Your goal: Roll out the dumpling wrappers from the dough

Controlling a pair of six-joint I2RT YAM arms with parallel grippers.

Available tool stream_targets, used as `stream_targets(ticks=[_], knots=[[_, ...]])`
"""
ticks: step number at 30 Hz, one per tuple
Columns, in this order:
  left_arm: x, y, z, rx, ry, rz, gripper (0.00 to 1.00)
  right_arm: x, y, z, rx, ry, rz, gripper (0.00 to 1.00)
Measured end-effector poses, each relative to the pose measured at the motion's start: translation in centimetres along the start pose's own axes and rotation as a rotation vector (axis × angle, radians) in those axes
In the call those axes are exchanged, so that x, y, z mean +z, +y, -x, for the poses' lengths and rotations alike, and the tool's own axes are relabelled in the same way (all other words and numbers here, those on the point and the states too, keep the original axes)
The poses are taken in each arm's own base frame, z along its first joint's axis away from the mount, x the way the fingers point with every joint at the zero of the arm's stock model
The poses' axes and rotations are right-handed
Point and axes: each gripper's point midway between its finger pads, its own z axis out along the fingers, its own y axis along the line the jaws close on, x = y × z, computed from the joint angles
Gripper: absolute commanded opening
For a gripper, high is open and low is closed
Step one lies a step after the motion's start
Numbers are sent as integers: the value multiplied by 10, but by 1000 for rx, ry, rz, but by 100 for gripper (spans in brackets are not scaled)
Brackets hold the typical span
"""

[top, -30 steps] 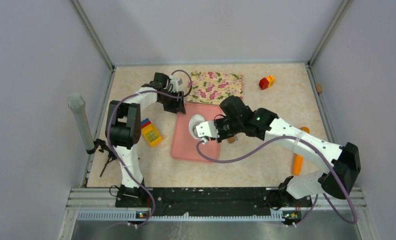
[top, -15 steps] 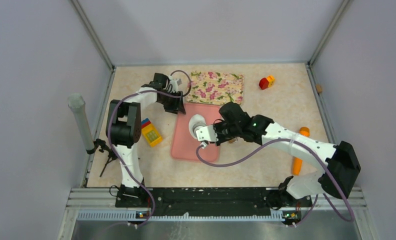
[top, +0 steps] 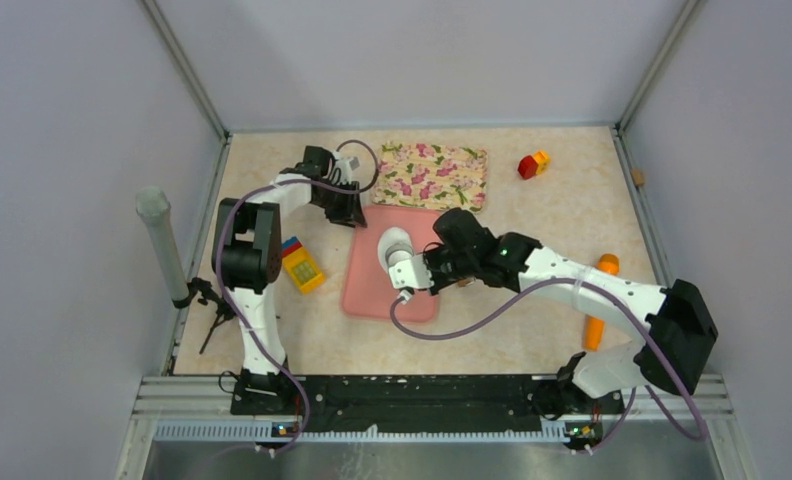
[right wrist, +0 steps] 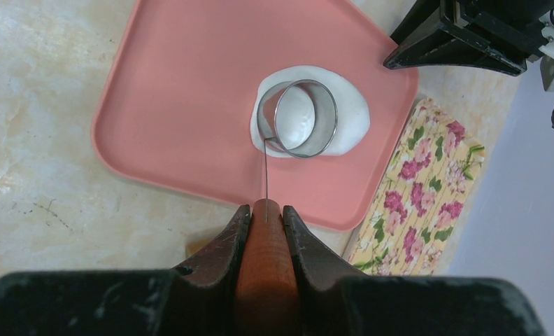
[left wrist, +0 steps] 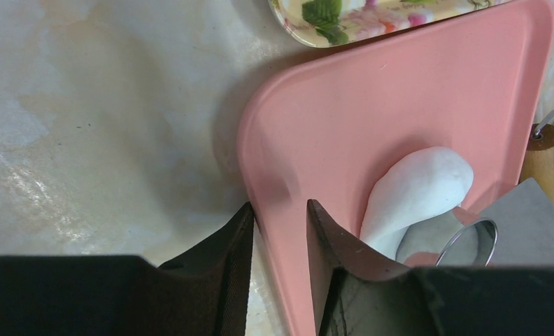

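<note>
A flattened white dough sheet (right wrist: 350, 120) lies on the pink mat (right wrist: 183, 91), toward its far edge. The silver ring cutter (right wrist: 264, 126) stands on the dough, white showing inside it. A flat metal blade runs from a brown wooden handle (right wrist: 266, 280) toward the ring. My right gripper (right wrist: 266, 208) is shut on that handle, by the mat's right edge. My left gripper (left wrist: 280, 210) is closing on the mat's rim (left wrist: 288, 231), near its far left corner (top: 357, 212). The dough (left wrist: 421, 189) shows there too. No separate round wrapper is in view.
A floral cloth (top: 435, 172) lies just behind the mat. A red and yellow toy (top: 532, 163) sits at the far right, an orange piece (top: 597, 322) by the right arm, and a yellow block (top: 302, 267) left of the mat. A grey post (top: 162, 245) stands by the left wall.
The right arm has come down a little, still holding the handle. The left gripper is closing on the mat's rim.
</note>
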Motion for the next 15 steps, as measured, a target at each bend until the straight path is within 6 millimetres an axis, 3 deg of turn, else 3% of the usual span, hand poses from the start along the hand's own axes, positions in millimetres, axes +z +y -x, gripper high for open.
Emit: stream_targets(ticks=[10,15], knots=[[2,7,-1,-8,1,16,2,3,2,-3,-48,24,12,0],[2,8,0,-16,2,17,0,4,1,-7,-73,49,13,0]])
